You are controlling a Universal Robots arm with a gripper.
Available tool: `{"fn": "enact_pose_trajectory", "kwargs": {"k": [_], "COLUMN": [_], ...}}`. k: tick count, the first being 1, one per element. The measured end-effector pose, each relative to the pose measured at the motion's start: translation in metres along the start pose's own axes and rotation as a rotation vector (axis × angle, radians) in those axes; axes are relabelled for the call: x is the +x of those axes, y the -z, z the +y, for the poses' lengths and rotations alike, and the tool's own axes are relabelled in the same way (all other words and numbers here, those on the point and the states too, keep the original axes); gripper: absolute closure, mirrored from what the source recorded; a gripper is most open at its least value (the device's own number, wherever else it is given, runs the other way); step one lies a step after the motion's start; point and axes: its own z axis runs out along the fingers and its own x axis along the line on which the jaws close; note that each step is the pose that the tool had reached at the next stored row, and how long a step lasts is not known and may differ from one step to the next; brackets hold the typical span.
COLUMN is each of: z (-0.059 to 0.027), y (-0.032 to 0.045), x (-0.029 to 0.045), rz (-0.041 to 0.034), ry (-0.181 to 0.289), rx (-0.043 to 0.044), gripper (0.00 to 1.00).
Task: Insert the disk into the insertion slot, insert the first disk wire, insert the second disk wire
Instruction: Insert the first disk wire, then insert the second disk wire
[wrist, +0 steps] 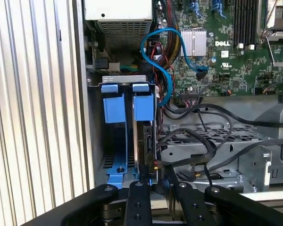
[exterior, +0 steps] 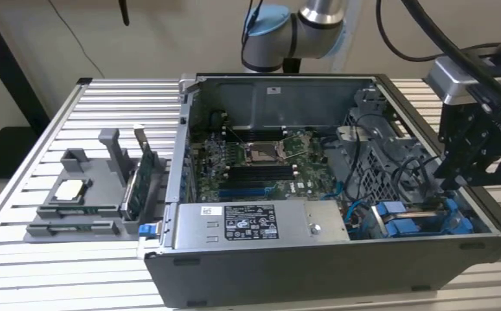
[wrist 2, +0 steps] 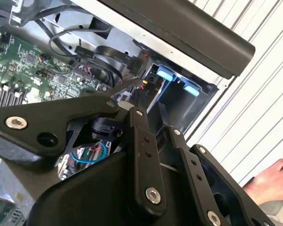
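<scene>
The disk (wrist: 145, 141) stands on edge inside the insertion slot (wrist: 114, 175), held in its blue carrier (wrist: 142, 104); a second blue carrier (wrist: 113, 103) sits beside it. In the exterior view the blue carriers (exterior: 410, 221) are at the case's front right corner, with my gripper (exterior: 452, 184) hanging just above them. In both wrist views my gripper (wrist: 158, 181) (wrist 2: 155, 123) sits at the disk's back edge, its jaws a narrow gap apart around a black disk wire. That wire's connector (wrist: 155, 164) is right against the disk. Another black connector (wrist: 195, 175) lies loose on the metal cage.
The open computer case (exterior: 319, 265) lies on a slatted table (exterior: 120, 103). A silver power-supply box (exterior: 259, 223) and the motherboard (exterior: 259, 155) fill its middle. A grey parts fixture (exterior: 77, 194) stands at the exterior view's left. A person's hand (wrist 2: 273, 179) rests outside the case.
</scene>
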Motion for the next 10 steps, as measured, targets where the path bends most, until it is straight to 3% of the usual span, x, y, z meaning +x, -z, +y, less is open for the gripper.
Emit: {"fn": "enact_pose_trajectory", "kwargs": {"k": [5,8,10], "z": [-0.0037,-0.0066,-0.0080], "y": [-0.0009,-0.0014,-0.0005], "x": [-0.0088,-0.0127,-0.0145], "rz": [0.0035,0.0073,0.0105], "ry": [0.000,-0.001,-0.002], "rx": [-0.0086,-0.0211,-0.0346], "gripper": [0.73,0.73,0.73]}}
